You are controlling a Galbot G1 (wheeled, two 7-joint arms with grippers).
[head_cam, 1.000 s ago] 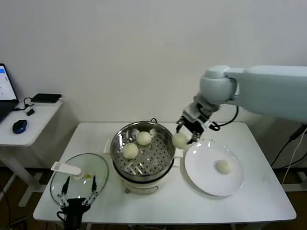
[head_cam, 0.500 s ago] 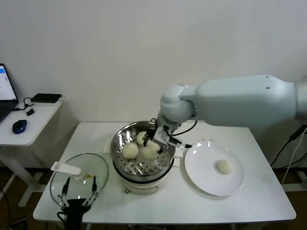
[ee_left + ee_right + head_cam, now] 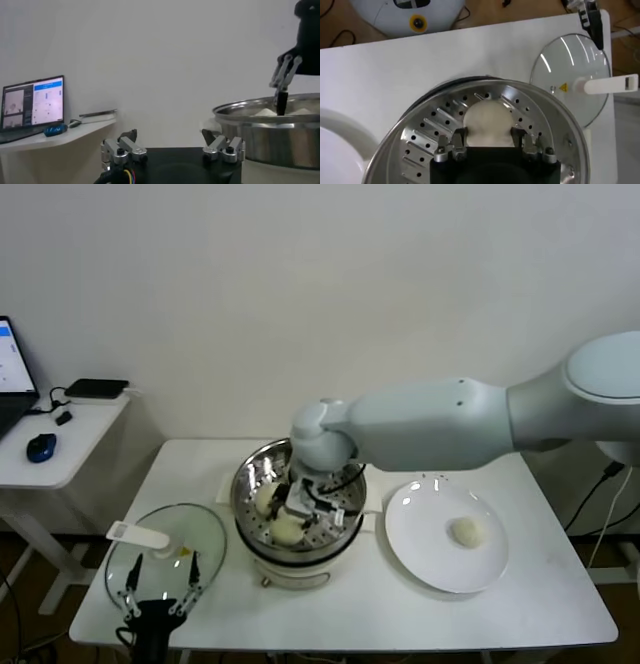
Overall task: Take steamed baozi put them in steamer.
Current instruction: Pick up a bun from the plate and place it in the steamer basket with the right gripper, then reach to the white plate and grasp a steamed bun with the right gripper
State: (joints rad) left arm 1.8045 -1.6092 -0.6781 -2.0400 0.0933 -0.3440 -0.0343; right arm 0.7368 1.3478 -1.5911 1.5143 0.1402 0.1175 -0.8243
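Right tool (image 3: 489, 146): clamped on cream-white round dough baozi (image 3: 487, 122), now lowered from plate side into shiny round steel steamer (image 3: 345, 484); we judge release next. Left tool (image 3: 160, 596): parked, apart.

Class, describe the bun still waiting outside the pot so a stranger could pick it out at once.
Find the white table and the shiny round steel steamer pot at its middle. Beside the pot, on the robot's right, lies a flat white plate. The small cream-white dough bun lies alone on it; the other buns are in the pot, one between the right gripper's fingers.
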